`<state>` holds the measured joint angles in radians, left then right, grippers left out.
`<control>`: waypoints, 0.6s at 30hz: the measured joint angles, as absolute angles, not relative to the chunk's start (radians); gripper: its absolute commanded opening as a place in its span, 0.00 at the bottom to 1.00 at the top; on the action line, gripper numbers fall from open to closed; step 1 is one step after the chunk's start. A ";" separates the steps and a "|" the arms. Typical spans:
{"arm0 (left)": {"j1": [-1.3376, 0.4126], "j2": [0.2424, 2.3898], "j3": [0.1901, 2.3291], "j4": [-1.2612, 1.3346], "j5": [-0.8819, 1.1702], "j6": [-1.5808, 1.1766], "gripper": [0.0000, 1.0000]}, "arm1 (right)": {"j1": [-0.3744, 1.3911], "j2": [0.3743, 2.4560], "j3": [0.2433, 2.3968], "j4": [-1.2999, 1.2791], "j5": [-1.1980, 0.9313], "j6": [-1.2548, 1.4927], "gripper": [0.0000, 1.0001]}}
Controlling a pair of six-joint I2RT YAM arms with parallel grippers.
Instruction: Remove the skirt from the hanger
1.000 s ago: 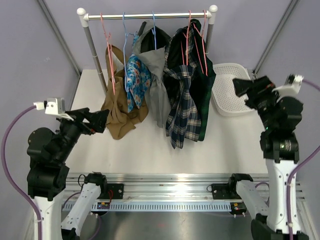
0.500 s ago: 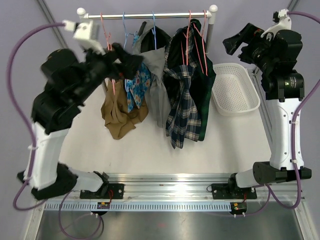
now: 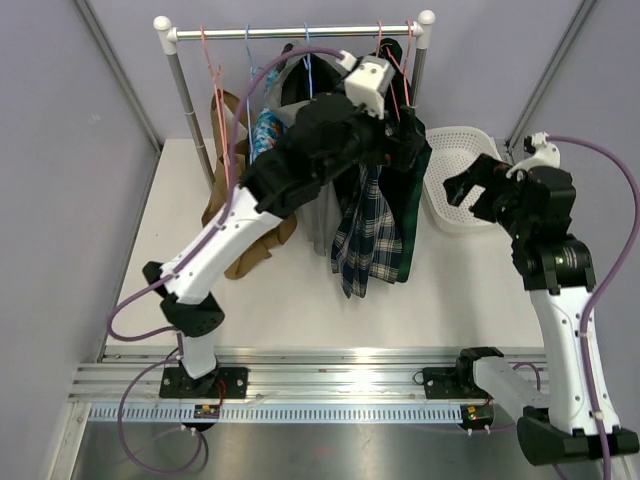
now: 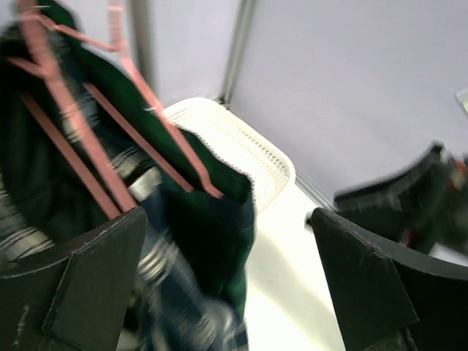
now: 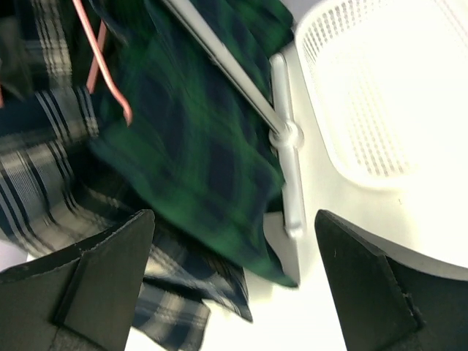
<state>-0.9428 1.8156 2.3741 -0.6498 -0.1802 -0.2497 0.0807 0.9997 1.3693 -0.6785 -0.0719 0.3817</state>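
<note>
The green plaid skirt (image 3: 408,190) hangs on a pink hanger (image 3: 380,75) at the right end of the rail, over a navy and white plaid garment (image 3: 360,235). My left gripper (image 3: 405,150) is stretched up across the rack, open and empty, right by the skirt's upper part. In the left wrist view its jaws (image 4: 227,219) stand wide apart, with the pink hanger (image 4: 95,139) and green cloth (image 4: 212,212) close ahead. My right gripper (image 3: 462,192) is open and empty, just right of the skirt. The right wrist view (image 5: 234,216) faces the skirt (image 5: 197,161).
The rack's right post (image 5: 285,146) stands between the skirt and the white basket (image 3: 470,215). A tan garment (image 3: 235,240), a blue floral one (image 3: 265,135) and a grey one (image 3: 320,215) hang further left on the rail (image 3: 290,32). Purple walls enclose the table.
My left arm has swung from the left-hand hangers across the rack to the plaid skirt. My right arm has dropped a little beside the basket.
</note>
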 measured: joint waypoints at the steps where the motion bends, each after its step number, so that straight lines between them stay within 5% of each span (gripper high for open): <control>1: -0.952 1.838 2.380 -0.629 -0.182 -0.247 0.99 | 0.081 0.956 1.327 -0.678 -0.070 0.382 0.99; 18: -0.991 2.064 2.429 -0.315 -0.424 -0.263 0.99 | 0.081 0.699 1.124 -0.731 -0.062 0.374 0.98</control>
<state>-0.9913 2.0636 2.4290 -0.3145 -0.4240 -0.2634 0.0807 0.6987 1.1240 -0.7315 -0.0624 0.3740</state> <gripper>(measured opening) 0.987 0.985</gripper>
